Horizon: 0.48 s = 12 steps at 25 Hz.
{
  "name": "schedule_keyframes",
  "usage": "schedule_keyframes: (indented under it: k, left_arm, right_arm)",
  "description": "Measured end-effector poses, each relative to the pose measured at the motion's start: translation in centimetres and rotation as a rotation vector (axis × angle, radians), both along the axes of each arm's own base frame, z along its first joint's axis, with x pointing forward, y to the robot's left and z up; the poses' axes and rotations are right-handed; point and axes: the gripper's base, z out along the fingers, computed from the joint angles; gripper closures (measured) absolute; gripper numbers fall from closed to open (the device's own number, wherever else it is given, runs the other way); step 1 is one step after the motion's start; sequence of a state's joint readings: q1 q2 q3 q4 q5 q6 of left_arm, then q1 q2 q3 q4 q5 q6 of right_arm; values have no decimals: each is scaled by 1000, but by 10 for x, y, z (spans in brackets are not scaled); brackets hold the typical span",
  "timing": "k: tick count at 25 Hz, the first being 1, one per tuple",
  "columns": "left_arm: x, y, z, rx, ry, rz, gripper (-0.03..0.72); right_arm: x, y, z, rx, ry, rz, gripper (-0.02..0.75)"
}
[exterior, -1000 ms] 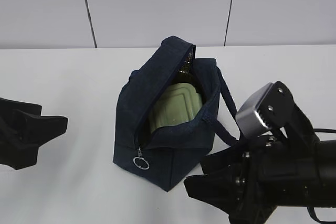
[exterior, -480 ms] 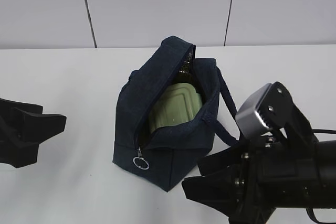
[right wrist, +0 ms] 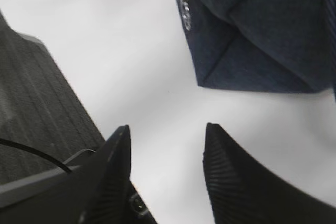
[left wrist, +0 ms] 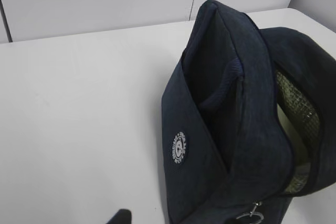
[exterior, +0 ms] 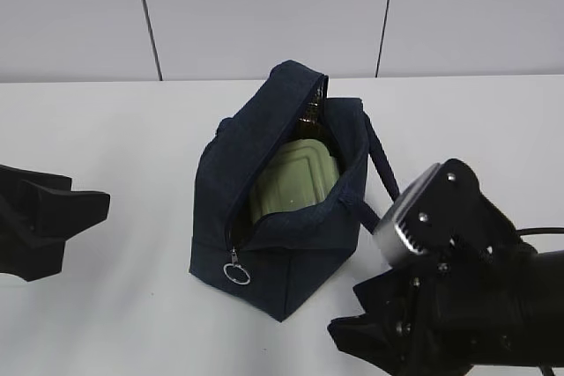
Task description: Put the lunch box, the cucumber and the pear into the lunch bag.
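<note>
mostly my left gripper [exterior: 84, 209] is cut off at the frame edge, so i cannot tell how its jaws stand; cucumber and pear are hidden too. my right gripper [right wrist: 167, 156] stands apart, empty, near the bag [exterior: 264, 209]. unzipped on the table [exterior: 106, 129], it holds the green-lidded box [exterior: 295, 180].

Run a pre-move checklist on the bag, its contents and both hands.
1. Lunch bag upright on table, zipper open: ok.
2. Lunch box inside the bag: ok.
3. Cucumber and pear inside: cannot tell; only something dark shows behind the box, and neither lies on the visible table.
4. Right hand open, empty, off the bag: ok.
5. Left hand apart from the bag, nothing in it: ok.
6. Ring pull hanging free and reachable: ok.
</note>
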<state>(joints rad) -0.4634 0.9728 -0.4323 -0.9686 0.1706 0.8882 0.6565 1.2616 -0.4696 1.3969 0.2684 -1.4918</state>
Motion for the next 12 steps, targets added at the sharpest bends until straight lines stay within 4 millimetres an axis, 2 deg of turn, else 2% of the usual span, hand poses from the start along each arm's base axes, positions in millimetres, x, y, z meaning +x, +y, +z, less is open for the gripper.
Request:
schedule_keyframes:
  k: [3,7,12]
  left_arm:
    - [0,0,0,0,0,0,383]
    - [0,0,0,0,0,0,400]
    - [0,0,0,0,-1,1,405]
  right_arm:
    - [-6,8,-1,-69,-57,-50,381]
    - [-14,23,-1,-8,-158,-108,382]
    - [-10,39,-25,12,-154,-77,383]
